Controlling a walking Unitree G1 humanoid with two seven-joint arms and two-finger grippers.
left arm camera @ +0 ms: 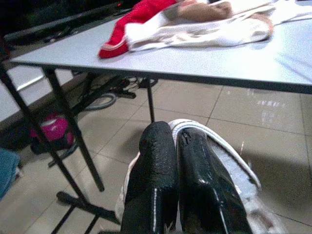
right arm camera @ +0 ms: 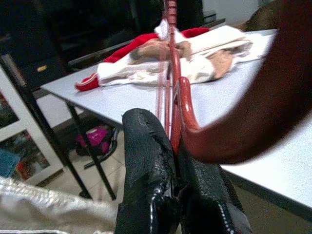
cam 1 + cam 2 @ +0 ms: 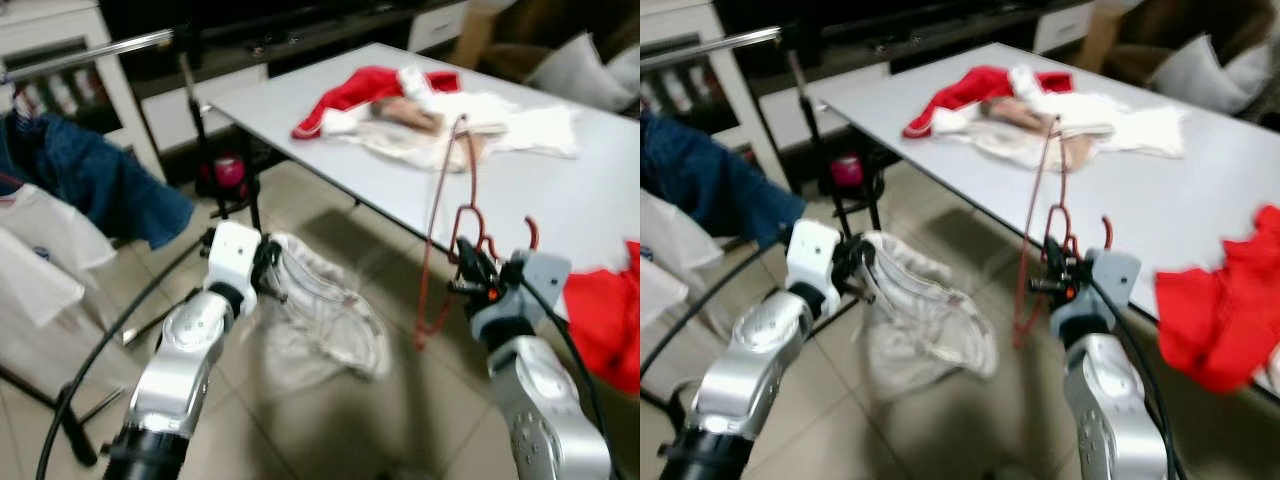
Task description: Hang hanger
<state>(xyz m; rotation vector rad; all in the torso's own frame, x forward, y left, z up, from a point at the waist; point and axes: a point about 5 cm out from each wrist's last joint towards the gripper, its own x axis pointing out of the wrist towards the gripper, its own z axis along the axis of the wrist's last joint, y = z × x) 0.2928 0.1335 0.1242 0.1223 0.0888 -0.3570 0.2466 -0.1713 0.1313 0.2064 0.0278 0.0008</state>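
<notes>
Red wire hanger [image 3: 445, 230] stands nearly upright at my right, clamped near its hook end between the closed fingers [image 2: 146, 161] of my right gripper [image 3: 468, 272]. It hangs just off the near edge of the white table [image 3: 560, 195], above the tiled floor [image 3: 400, 420]. My left gripper [image 3: 268, 272] is pressed shut on a pale garment [image 3: 320, 320], which droops from it between my two arms. On the table, far side: a heap of red and white clothes [image 3: 430, 110]. More red cloth [image 3: 605, 320] lies at the table's near right edge. Far left: a metal rail [image 3: 90, 55] with a blue garment [image 3: 95, 180] and white ones [image 3: 40, 250] hanging from it. Head views are slightly blurred.
</notes>
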